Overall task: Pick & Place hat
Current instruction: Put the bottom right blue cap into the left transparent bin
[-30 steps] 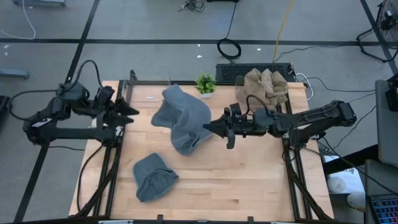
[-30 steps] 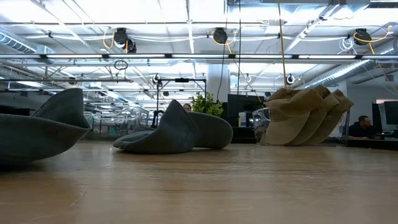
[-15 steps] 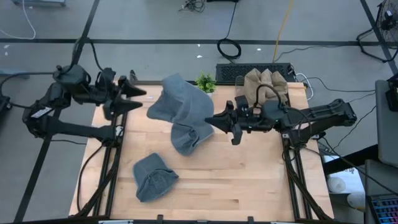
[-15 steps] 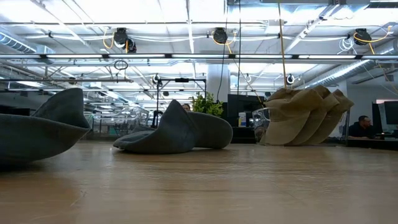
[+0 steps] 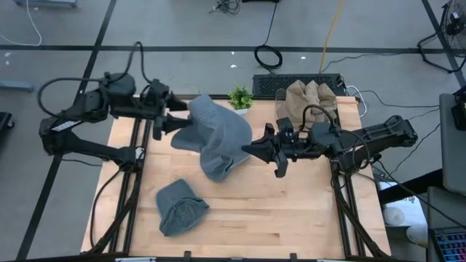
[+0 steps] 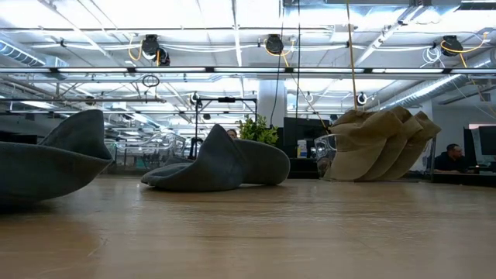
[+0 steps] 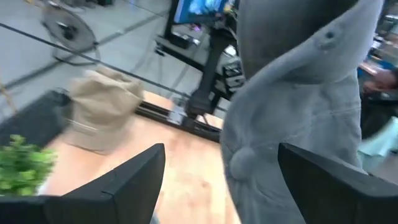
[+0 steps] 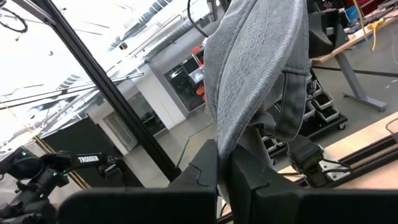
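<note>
Since the earlier frame the left gripper (image 5: 177, 116) had advanced from the worktop (image 5: 291, 211) edge to the raised grey hat (image 5: 215, 135), its fingers (image 7: 127, 180) spread apart either side of the fabric. The right gripper (image 5: 245, 149) remained pinched on the hat's opposite edge. The hat hung draped above the worktop, just beside the small plant (image 5: 240, 97), limp and folded, stitched cloth showing.
</note>
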